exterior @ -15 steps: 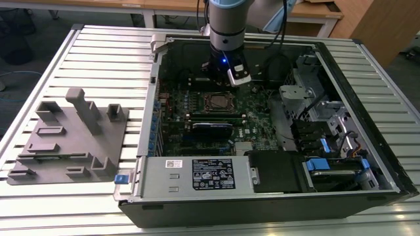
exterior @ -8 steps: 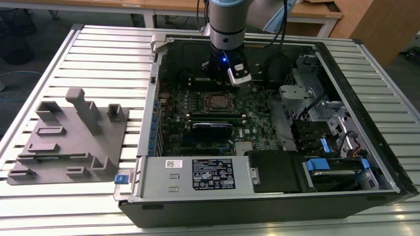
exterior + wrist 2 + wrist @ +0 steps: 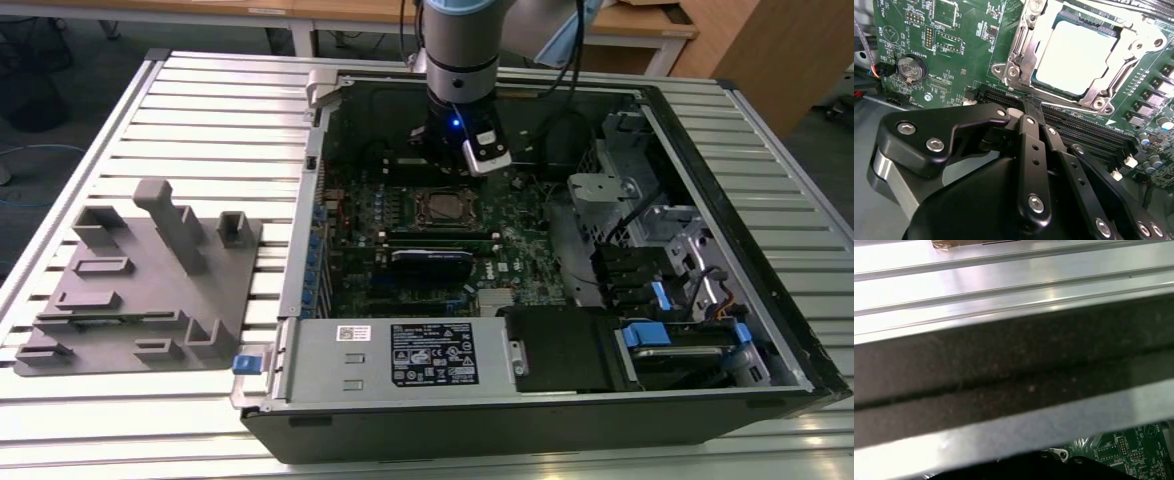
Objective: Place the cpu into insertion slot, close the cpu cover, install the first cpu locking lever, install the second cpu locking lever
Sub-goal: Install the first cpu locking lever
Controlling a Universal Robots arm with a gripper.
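In the second wrist view the cpu (image 3: 1078, 56), a pale square chip, lies in the insertion slot on the green board. The cpu cover (image 3: 1024, 50), a silver frame, lies flat around it. A thin silver locking lever (image 3: 1081, 111) runs along the socket's edge closest to the fingers. My gripper (image 3: 1030, 106) hangs just off that edge, its black fingers (image 3: 1026, 130) pressed together with nothing seen between them. In the exterior view the gripper (image 3: 457, 160) is inside the open computer case, just behind the insertion slot (image 3: 441, 207).
Long black memory slots (image 3: 1089, 131) and a coin battery (image 3: 910, 69) lie near the fingers. The power supply (image 3: 414, 355) fills the case front, and a drive cage (image 3: 667, 250) stands on the exterior view's right. A grey fixture tray (image 3: 147, 285) sits on the slatted table (image 3: 200, 120).
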